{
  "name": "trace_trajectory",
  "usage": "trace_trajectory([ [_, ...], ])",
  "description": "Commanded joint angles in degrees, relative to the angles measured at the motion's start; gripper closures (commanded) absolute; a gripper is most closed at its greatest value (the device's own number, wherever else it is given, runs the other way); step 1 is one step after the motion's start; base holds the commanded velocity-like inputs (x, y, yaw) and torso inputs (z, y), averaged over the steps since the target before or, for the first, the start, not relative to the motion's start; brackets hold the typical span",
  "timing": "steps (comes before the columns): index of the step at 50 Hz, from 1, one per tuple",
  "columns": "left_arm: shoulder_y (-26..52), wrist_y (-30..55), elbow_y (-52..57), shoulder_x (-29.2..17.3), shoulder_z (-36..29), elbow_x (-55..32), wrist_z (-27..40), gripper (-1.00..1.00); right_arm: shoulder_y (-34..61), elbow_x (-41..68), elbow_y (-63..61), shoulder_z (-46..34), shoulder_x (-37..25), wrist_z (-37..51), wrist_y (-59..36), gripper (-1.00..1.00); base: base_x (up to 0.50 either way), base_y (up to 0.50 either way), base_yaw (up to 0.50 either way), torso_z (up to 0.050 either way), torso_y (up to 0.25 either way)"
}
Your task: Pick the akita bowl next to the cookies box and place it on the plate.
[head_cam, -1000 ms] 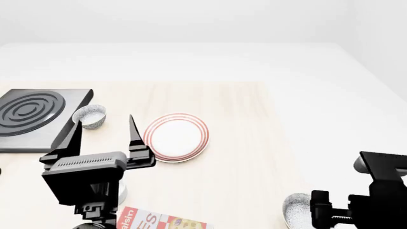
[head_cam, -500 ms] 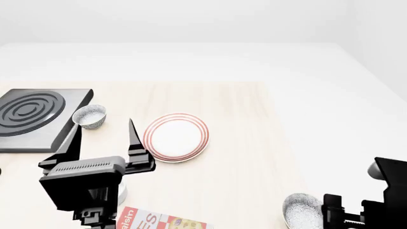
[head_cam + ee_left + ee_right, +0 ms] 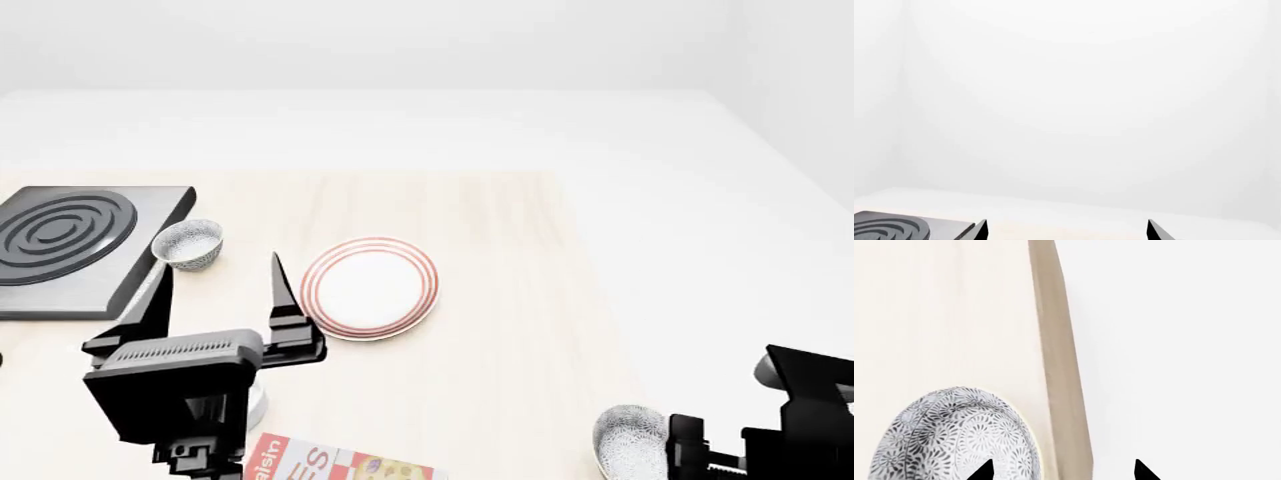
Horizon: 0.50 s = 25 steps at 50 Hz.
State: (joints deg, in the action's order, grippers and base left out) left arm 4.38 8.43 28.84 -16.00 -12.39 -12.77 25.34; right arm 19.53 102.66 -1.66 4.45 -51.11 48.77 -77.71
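Pale wood table (image 3: pixel 507 300) carries all items. L gripper (image 3: pixel 222 262) hovers above the table's near-left area, held roughly level with its fingers aimed away from the robot toward the black stove (image 3: pixel 60 240). Its jaws are spread wide with nothing between them. A white object under it is mostly hidden, so no ID.

R gripper (image 3: pixel 1062 472) is low at the near-right table edge. Its two tips are well apart and nothing is gripped. One tip overlaps the rim of the akita bowl (image 3: pixel 633 440) in the wrist view; contact can't be confirmed.

The akita bowl sits upright on the table near that edge, to the right of the cookies box (image 3: pixel 340 465) and well apart from the plate (image 3: pixel 370 287). The plate lies flat mid-table. A second speckled bowl (image 3: pixel 188 245) stands just beside the stove.
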Motion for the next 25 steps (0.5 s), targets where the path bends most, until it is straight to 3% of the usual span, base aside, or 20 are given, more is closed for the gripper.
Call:
trace_trajectory([
  [1,-0.7,0.4,1.1,0.6,1.1,0.0,-1.5,-1.00,-0.1,-7.6,2.3,-1.8,2.4,-5.1,-0.5,-1.00,0.00,0.00,0.00,0.000,0.000],
  [25,-1.3,0.1,1.6,0.0,0.8,0.0,-0.6,-1.00,3.4,-18.9,4.1,-13.0,4.4,-17.5,-0.9,-1.00,0.00,0.00,0.00,0.000,0.000],
])
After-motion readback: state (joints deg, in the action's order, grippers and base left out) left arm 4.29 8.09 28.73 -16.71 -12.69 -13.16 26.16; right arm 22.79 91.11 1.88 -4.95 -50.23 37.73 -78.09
